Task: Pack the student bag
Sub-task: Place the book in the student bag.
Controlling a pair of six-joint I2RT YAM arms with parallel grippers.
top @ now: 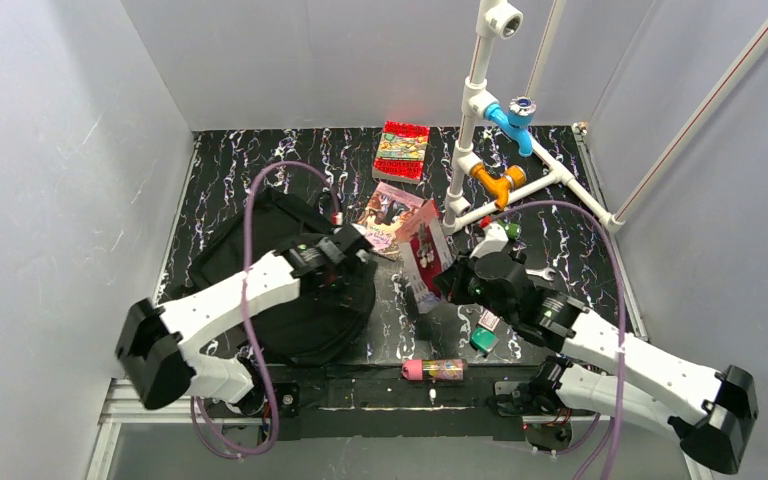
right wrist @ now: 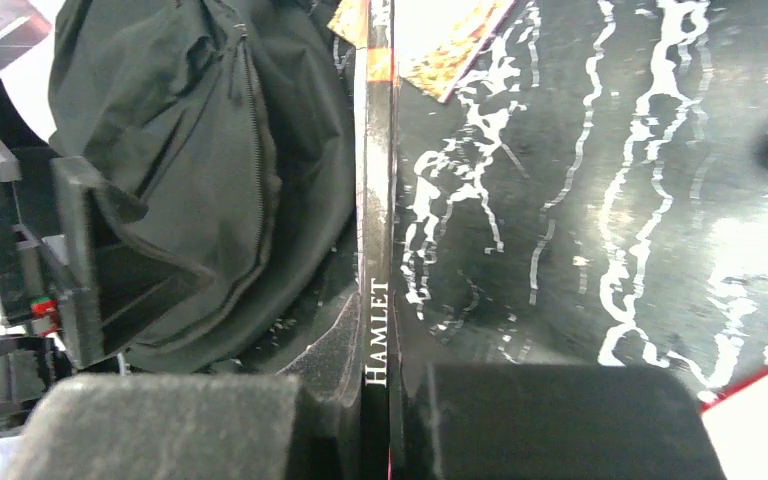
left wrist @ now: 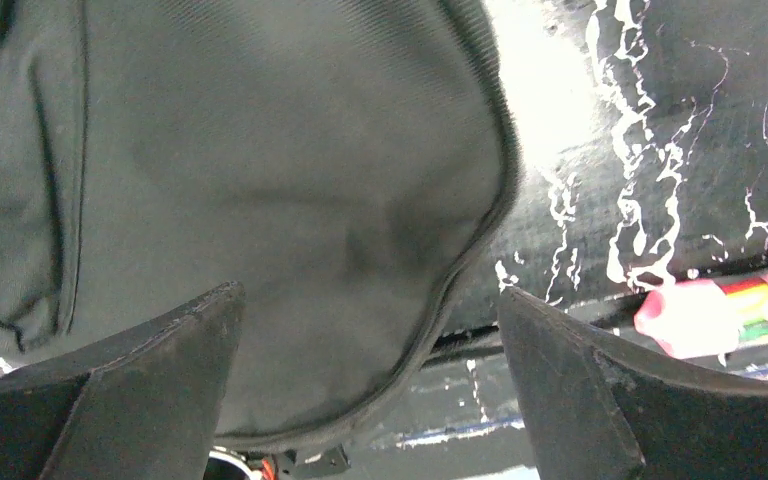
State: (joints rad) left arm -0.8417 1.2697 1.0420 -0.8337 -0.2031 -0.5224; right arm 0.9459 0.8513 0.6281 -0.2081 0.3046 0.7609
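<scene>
The student bag (top: 290, 295), a large black backpack, lies on the left half of the table and also shows in the left wrist view (left wrist: 260, 180) and the right wrist view (right wrist: 190, 150). My left gripper (top: 353, 248) is open and empty just above the bag's right edge; its fingers straddle the bag's piped rim (left wrist: 370, 310). My right gripper (top: 450, 280) is shut on a thin dark book (top: 422, 255) with "HAMLET" on its spine (right wrist: 377, 200). It holds the book on edge, just right of the bag.
A pink pencil case (top: 435, 370) lies at the front edge, also in the left wrist view (left wrist: 720, 305). An illustrated book (top: 388, 215) and a red book (top: 402, 150) lie further back. A white pipe frame (top: 480, 150) stands at the back right. Small green items (top: 485, 335) lie by the right arm.
</scene>
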